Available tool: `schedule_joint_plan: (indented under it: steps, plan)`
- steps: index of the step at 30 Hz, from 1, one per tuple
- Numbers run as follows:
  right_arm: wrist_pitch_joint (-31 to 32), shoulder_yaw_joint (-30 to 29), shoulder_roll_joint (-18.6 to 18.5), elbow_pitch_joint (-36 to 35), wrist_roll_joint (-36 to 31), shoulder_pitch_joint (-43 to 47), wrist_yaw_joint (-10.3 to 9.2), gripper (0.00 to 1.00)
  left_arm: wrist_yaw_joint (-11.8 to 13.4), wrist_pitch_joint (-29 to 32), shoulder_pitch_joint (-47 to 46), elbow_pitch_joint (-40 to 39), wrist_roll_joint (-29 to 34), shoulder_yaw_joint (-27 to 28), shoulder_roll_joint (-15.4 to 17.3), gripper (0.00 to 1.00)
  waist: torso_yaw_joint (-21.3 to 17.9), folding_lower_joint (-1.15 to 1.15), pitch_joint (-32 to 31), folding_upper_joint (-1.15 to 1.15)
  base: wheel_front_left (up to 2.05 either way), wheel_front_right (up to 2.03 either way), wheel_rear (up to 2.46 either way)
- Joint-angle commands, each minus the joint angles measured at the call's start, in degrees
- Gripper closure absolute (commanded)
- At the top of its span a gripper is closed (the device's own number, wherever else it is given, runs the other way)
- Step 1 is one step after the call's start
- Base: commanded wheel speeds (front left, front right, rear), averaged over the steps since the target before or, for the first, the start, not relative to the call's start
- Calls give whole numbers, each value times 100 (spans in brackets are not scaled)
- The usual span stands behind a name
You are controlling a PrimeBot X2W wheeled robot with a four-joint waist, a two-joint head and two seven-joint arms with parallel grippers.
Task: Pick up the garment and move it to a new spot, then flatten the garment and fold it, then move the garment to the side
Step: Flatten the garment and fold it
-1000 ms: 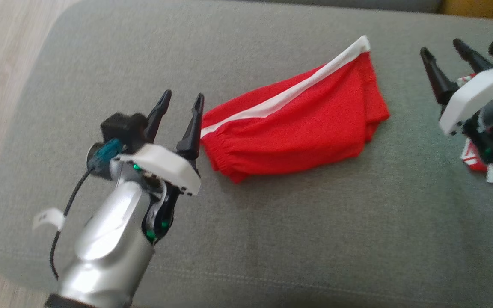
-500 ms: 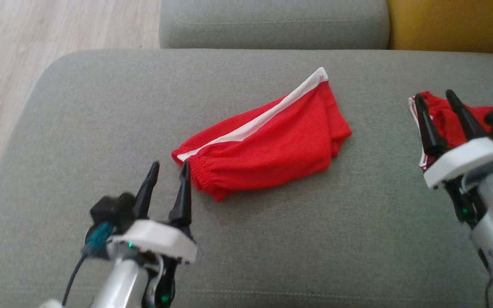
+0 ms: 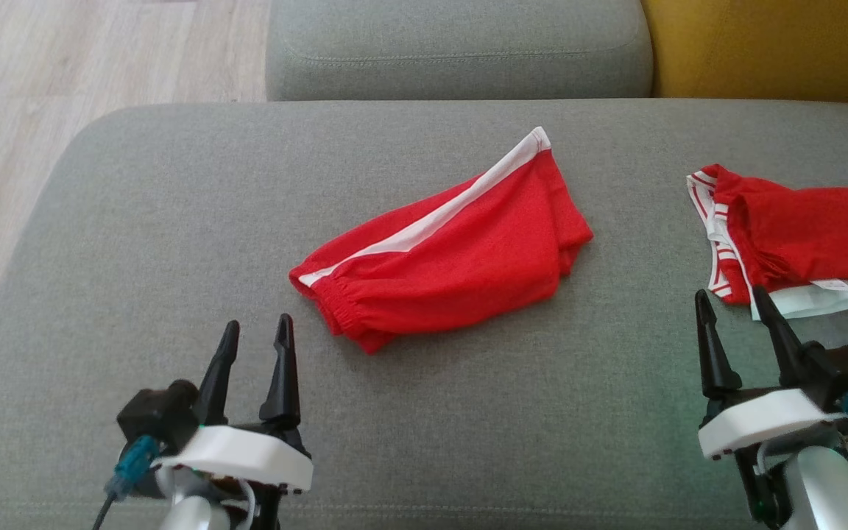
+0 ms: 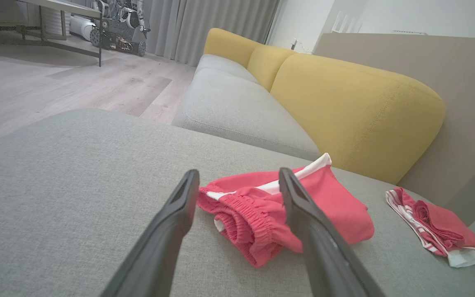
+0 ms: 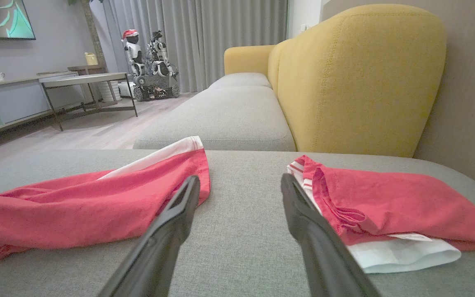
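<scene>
Reading left to right across the grey seat cushion (image 3: 174,221), the reference for all positions. Over the cushion's near-left part hangs the left gripper (image 3: 258,322), its two dark fingers spread wide and holding nothing, the tips aimed toward the cushion's middle. At that middle lie the red shorts (image 3: 453,258), the garment of the task. They are doubled over into a flat wedge, with the elastic waistband (image 3: 343,313) toward the cushion's near-left and the white side stripe (image 3: 424,228) along the edge facing the cushion's back. The hem end points to the cushion's back-right. Over the near-right part is the right gripper (image 3: 730,293), likewise spread and empty, clear of all cloth. At the cushion's right edge rests a second red garment (image 3: 799,235) with striped trim and a white panel (image 3: 821,298) showing beneath it. Judgement: the shorts appear already folded, so the step in hand is probably the transfer toward one side of the cushion. To do it well, each gripper should come down on one end of the wedge, left at the waistband and right at the hem. The lower finger should slide under every layer before the fingers close, so that no ply is left behind. The two ends should then rise together, level and lightly taut, to keep the fold from opening. The shorts should be set down on bare cushion, beside the second garment and not overlapping it.
</scene>
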Motion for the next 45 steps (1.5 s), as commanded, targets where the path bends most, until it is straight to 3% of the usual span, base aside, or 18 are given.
schedule_joint_plan:
  steps: [1, 19, 23, 25, 27, 37, 45]
  plan:
    - [12, 53, 29, -262, -74, -106, 37, 0, -8, -70, -161, -204, 23, 148, -13, 0, 5, 1, 4, 0, 0, 0, 0]
    - [367, -150, 312, -641, -159, 144, 37, 0, -24, -70, -160, -206, 13, 37, -14, 0, 43, 1, 77, 0, 0, 0, 0]
    - [574, -157, 419, -551, 225, 69, 37, 0, -33, -70, -183, -187, 7, -17, -15, 0, 75, 1, 134, 0, 0, 0, 0]
    - [906, -149, 530, -449, 877, -159, 37, 0, -42, -70, -244, -180, 2, -92, -15, 0, 145, 1, 258, 0, 0, 0, 0]
    - [1031, -147, 554, -396, 1079, -260, 37, 0, -44, -70, -268, -178, -2, -118, -15, 0, 179, 1, 302, 0, 0, 0, 0]
    - [2139, -497, 634, 746, 2579, -1626, 37, 0, -10, -70, -577, -183, -88, -331, -15, 0, 727, 1, 915, 0, 0, 0, 0]
    - [2453, -1043, 637, 2039, 2589, -2709, 37, 0, 15, -70, -790, -203, -159, -566, -15, 0, 1149, 1, 1288, 0, 0, 0, 0]
